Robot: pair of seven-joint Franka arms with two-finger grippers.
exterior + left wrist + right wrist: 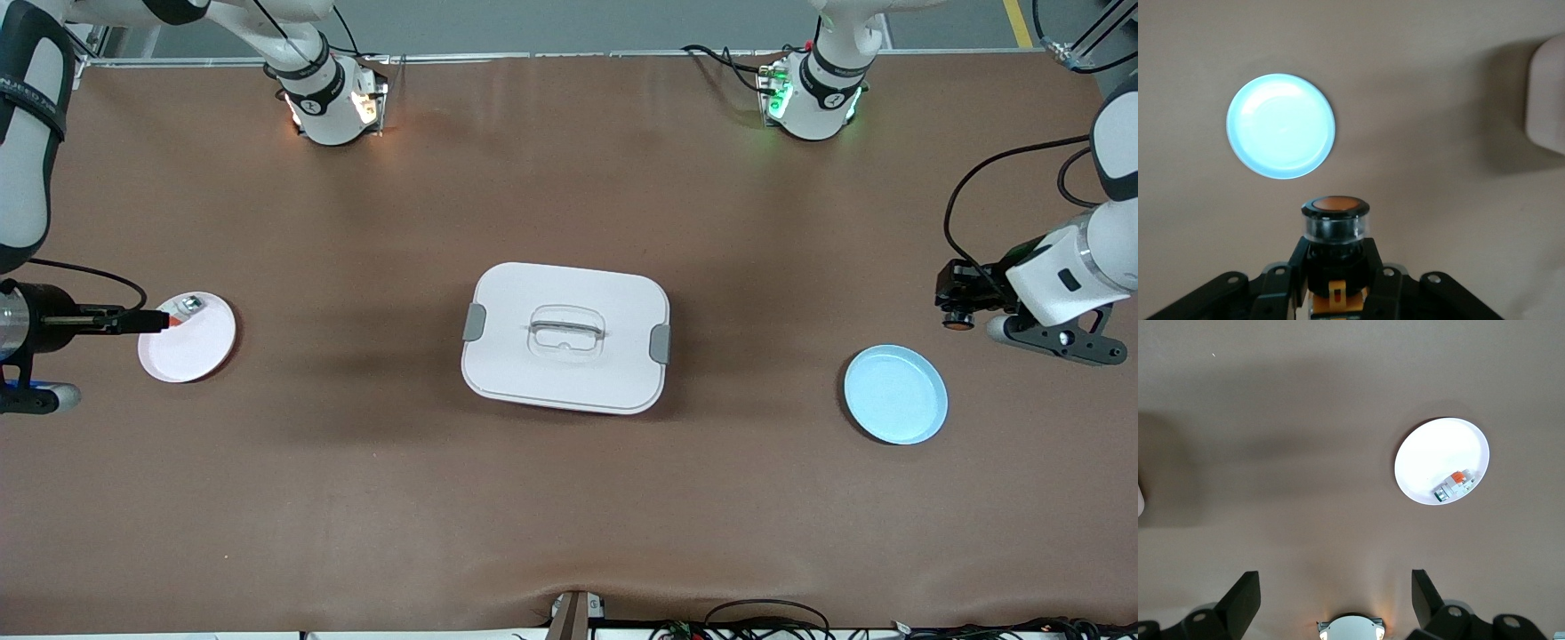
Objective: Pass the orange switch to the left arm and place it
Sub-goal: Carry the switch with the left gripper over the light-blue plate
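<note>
While my left gripper (1335,267) clamps the orange switch (1335,217) above brown tabletop (569,498), my right gripper (1331,600) waits, fingers apart.

We are looking at the white latched box (565,337) sitting mid-table. Toward the left arm's end from it, the blue plate (895,395) is lying; the left gripper (957,313) is hanging above the table near it, holding the orange switch (957,323). Toward the right arm's end, the pink plate (188,342) is carrying a small silver part (190,306).
</note>
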